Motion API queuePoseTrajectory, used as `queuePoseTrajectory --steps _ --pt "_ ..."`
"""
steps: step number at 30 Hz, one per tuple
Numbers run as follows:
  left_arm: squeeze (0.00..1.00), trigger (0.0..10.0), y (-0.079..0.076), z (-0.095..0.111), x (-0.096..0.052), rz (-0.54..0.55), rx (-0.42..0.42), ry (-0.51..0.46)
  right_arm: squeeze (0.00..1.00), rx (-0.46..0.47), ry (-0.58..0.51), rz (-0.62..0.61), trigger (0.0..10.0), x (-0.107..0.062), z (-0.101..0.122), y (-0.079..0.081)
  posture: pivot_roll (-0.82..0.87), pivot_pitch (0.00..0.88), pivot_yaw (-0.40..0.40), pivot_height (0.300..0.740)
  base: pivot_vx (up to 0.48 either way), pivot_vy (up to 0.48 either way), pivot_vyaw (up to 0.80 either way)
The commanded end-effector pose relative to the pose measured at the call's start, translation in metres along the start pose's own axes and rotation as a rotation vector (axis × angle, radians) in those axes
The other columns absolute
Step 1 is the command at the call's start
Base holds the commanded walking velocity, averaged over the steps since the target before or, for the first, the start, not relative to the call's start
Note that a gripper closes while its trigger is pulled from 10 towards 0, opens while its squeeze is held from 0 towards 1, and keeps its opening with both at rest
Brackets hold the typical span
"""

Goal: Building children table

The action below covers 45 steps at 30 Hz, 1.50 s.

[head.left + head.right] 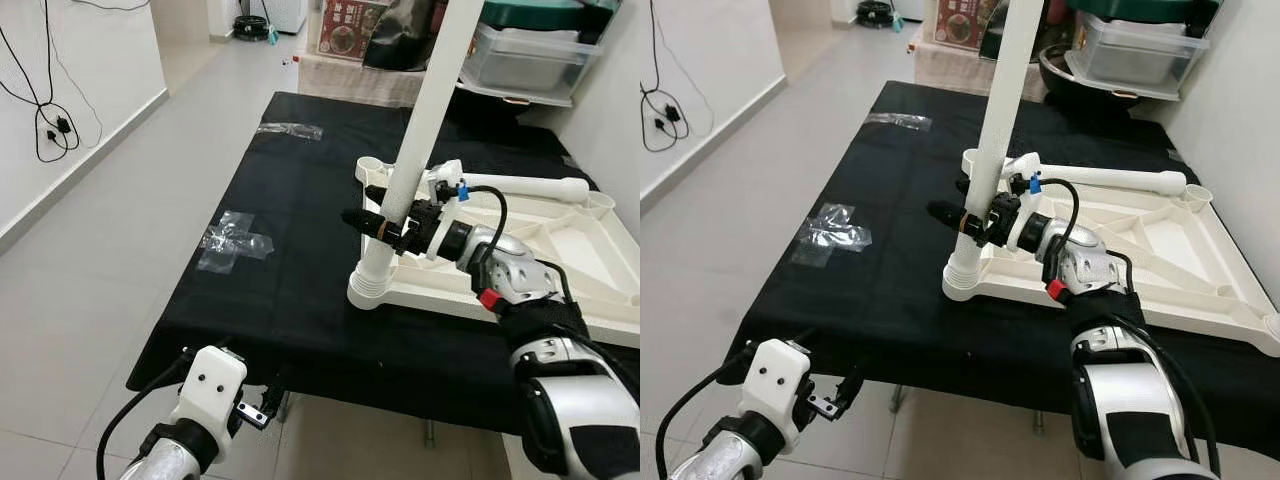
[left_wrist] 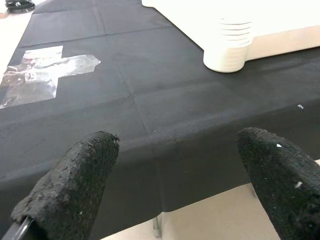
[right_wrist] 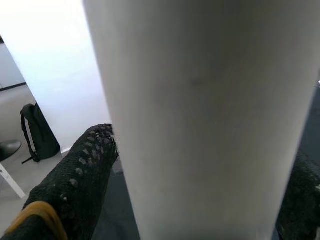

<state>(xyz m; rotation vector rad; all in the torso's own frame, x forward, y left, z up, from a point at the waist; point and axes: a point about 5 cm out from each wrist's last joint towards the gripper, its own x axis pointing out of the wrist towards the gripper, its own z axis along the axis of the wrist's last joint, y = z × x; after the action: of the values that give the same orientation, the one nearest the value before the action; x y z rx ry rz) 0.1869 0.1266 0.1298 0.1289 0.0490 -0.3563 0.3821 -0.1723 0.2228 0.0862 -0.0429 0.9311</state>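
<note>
A white children's table top (image 1: 565, 250) lies upside down on a black-covered work table (image 1: 300, 200). One white table leg (image 1: 425, 100) stands upright in the near-left corner socket (image 1: 371, 286). My right gripper (image 1: 387, 222) is open around that leg a little above the socket; in the right wrist view the leg (image 3: 210, 115) sits between the black fingers (image 3: 85, 170). A second white leg (image 1: 520, 185) lies across the far side of the table top. My left gripper (image 2: 175, 182) hangs open and holds nothing, low at the work table's front edge.
Two patches of clear tape (image 1: 235, 240) (image 1: 290, 130) stick to the black cloth left of the table top. Storage boxes (image 1: 520, 50) stand behind the work table. Cables (image 1: 50, 120) hang on the left wall, with tiled floor (image 1: 120, 230) beside it.
</note>
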Motion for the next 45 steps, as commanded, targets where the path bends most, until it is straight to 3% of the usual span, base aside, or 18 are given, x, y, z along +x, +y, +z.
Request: queuePoseTrajectory --steps 1,6,7,10,11,22,31,32,33,37,39,42,44,45 --pt "0.00 10.0 -0.004 0.001 -0.001 -0.010 -0.011 0.001 0.00 -0.010 -0.015 -0.012 10.0 0.001 0.002 -0.002 0.14 0.103 -0.131 0.740 0.000 0.000 0.00" --pt "0.00 10.0 -0.005 0.001 -0.001 -0.011 -0.011 0.002 0.00 -0.009 -0.034 -0.030 10.0 0.003 0.004 -0.003 0.14 0.101 -0.133 0.740 0.000 0.000 0.00" --pt "0.00 10.0 -0.005 0.001 -0.001 -0.011 -0.011 0.002 0.00 -0.006 -0.037 -0.032 2.3 0.004 0.003 -0.003 0.15 0.098 -0.134 0.740 0.000 0.000 0.00" --pt "0.00 10.0 -0.005 0.001 -0.002 -0.012 -0.012 0.002 0.00 -0.004 -0.039 -0.033 2.3 0.004 0.003 -0.002 0.15 0.098 -0.134 0.740 0.000 0.000 0.00" --pt "0.00 10.0 -0.005 0.001 -0.002 -0.011 -0.011 0.002 0.00 0.004 -0.045 -0.036 0.0 0.005 0.002 -0.002 0.15 0.098 -0.133 0.740 0.000 0.000 0.00" --pt "0.00 10.0 -0.004 0.001 -0.001 -0.011 -0.008 0.004 0.00 0.014 -0.051 -0.018 0.0 0.006 -0.009 0.005 0.14 0.104 -0.133 0.740 0.000 0.000 0.00" --pt "0.00 10.0 -0.004 0.002 -0.001 -0.013 -0.009 0.002 0.00 -0.023 -0.097 -0.202 0.0 -0.001 -0.023 0.010 0.13 0.110 -0.125 0.740 0.000 0.000 0.00" --pt "0.00 10.0 -0.003 0.002 -0.001 -0.013 -0.011 0.002 0.00 -0.034 -0.112 -0.319 0.0 -0.004 -0.026 0.010 0.12 0.112 -0.121 0.740 0.000 0.000 0.00" --pt "0.00 10.0 -0.003 0.002 -0.001 -0.013 -0.011 0.002 0.00 -0.034 -0.112 -0.319 0.0 -0.004 -0.026 0.010 0.12 0.112 -0.121 0.740 0.000 0.000 0.00" --pt "0.00 10.0 -0.003 0.002 0.000 -0.017 -0.012 0.004 0.00 -0.028 -0.163 -0.712 0.0 -0.013 -0.035 0.010 0.12 0.114 -0.113 0.740 0.000 0.000 0.00" --pt "0.00 10.0 -0.003 0.002 0.000 -0.019 -0.012 0.003 0.00 0.035 -0.160 -0.908 0.0 -0.016 -0.041 0.011 0.12 0.115 -0.114 0.740 0.000 0.000 0.00" --pt "0.00 10.0 -0.003 0.002 0.000 -0.019 -0.012 0.003 0.00 0.053 -0.157 -0.958 0.0 -0.017 -0.042 0.013 0.12 0.115 -0.114 0.740 0.000 0.000 0.00" --pt "0.00 10.0 -0.003 0.002 0.000 -0.019 -0.013 0.003 0.00 0.049 -0.165 -1.122 0.0 -0.011 -0.040 0.024 0.13 0.115 -0.117 0.740 0.000 0.000 0.00" --pt "0.00 10.0 -0.003 0.002 0.000 -0.019 -0.013 0.003 0.00 0.061 -0.154 -1.265 0.0 -0.005 -0.040 0.033 0.13 0.117 -0.116 0.740 0.000 0.000 0.00"
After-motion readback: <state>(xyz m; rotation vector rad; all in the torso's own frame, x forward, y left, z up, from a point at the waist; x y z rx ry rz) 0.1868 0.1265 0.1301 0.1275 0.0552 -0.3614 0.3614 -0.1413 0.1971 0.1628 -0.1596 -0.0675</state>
